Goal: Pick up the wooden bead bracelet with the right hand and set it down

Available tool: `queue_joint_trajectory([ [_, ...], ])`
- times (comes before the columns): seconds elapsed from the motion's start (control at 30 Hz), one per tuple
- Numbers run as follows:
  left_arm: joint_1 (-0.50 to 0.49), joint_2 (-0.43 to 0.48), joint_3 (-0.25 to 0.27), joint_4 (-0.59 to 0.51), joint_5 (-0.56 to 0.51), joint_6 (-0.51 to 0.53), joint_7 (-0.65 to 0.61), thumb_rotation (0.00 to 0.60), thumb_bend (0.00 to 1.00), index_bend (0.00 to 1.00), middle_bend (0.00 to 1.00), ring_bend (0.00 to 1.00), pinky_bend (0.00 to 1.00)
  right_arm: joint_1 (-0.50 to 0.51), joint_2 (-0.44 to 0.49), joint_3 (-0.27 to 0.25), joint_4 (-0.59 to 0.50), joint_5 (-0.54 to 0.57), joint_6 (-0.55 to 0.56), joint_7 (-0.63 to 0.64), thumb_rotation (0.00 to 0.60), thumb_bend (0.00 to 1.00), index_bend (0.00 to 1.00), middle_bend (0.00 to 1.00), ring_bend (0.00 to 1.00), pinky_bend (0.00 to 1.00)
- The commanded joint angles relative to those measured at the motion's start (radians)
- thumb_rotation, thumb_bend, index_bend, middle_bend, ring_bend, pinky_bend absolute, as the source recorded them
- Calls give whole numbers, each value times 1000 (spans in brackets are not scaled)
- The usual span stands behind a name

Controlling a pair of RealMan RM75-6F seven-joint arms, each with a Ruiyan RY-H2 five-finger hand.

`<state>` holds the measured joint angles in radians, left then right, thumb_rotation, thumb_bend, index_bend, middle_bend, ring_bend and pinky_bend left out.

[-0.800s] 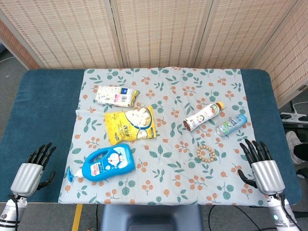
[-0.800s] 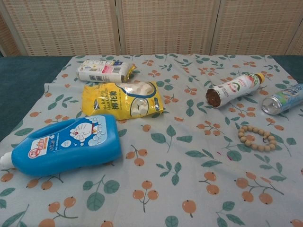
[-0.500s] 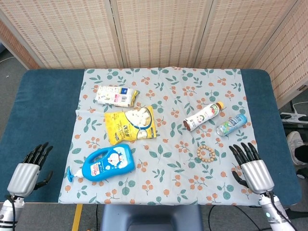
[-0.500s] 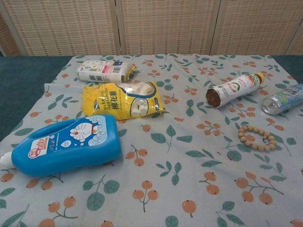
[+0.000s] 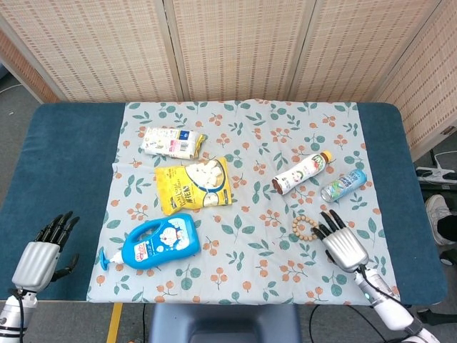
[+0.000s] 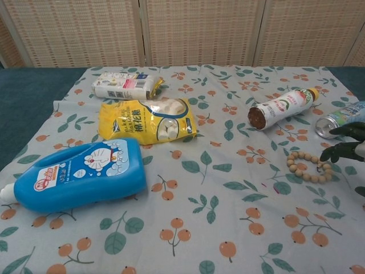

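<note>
Presently we found the wooden bead bracelet [image 5: 304,227] lying flat on the floral cloth [image 5: 243,164] over the tabletop [image 5: 64,157], just ahead and left of the right hand [image 5: 341,243]. That hand's fingers [image 6: 341,150] were spread, empty, tips nearly at the beads. The left hand [image 5: 41,256], also spread, sat well apart. We noted a Doraemon figure on the blue jug [image 5: 158,241]; other print was unreadable.

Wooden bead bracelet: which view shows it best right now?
The chest view: the wooden bead bracelet appears large, with single beads distinct and the right hand's fingertips at its right edge. The head view shows the whole ring but small, beside the right hand.
</note>
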<state>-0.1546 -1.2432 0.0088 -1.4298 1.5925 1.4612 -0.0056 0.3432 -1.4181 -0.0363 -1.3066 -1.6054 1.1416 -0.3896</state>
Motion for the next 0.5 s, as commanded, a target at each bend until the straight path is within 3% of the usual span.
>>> queue_joint_trajectory([
  [0.03,-1,-1,-1,1,-1,-1,1,600,427,0,0,0,193,19,-20,3,16,-1,-26,-23,600,298,264,301,0,0],
  [0.5,0,3,-2,0,-4,0,-2,600,426,0,0,0,198,54,-69,4,55,30,-92,-89,600,299,385,382,20,0],
])
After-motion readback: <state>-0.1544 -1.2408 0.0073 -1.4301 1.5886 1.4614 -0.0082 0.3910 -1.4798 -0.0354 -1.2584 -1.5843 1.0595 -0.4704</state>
